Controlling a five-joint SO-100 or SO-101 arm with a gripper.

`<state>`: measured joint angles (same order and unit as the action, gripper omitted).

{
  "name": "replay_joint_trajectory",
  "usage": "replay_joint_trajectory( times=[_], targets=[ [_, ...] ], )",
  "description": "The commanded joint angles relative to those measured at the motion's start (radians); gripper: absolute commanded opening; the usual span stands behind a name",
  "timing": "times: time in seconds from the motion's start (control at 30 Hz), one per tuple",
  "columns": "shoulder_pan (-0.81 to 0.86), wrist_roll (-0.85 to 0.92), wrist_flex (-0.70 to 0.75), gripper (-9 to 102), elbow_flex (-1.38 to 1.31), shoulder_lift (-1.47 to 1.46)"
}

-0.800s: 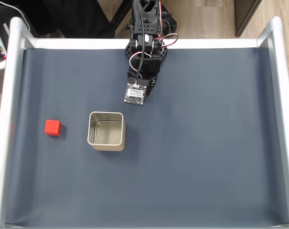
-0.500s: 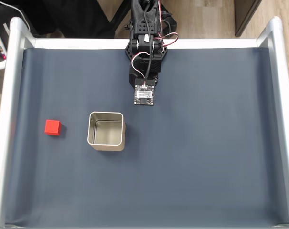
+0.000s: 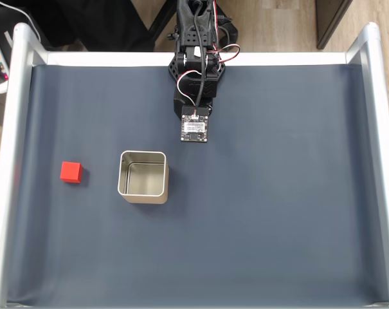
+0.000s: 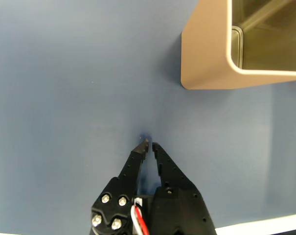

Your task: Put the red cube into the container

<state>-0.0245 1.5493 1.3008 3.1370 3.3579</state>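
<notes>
In the fixed view the red cube (image 3: 71, 172) lies on the dark mat (image 3: 278, 212) toward the left side, well apart from the arm (image 3: 196, 71) at the far edge. The container (image 3: 143, 176) (open-topped, nothing visible inside) stands between cube and arm, just right of the cube. In the wrist view the gripper (image 4: 148, 145) hangs over bare mat, its tips nearly touching with nothing between them, the tin's corner (image 4: 221, 49) at upper right

No text, label, brand, number or sign can be read anywhere.
</notes>
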Motion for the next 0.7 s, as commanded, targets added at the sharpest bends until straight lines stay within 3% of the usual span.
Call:
replay_joint_trajectory(
  times=[0.0,0.33,0.5,0.67],
  targets=[
    [-0.003,0.003,-0.017,0,-0.006,-0.002],
    [-0.032,-0.038,-0.469,0,-0.015,-0.058],
    [-0.066,-0.055,-0.551,0,-0.130,-0.179],
    [-0.084,-0.081,-0.540,0,-0.311,-0.324]
  ],
)
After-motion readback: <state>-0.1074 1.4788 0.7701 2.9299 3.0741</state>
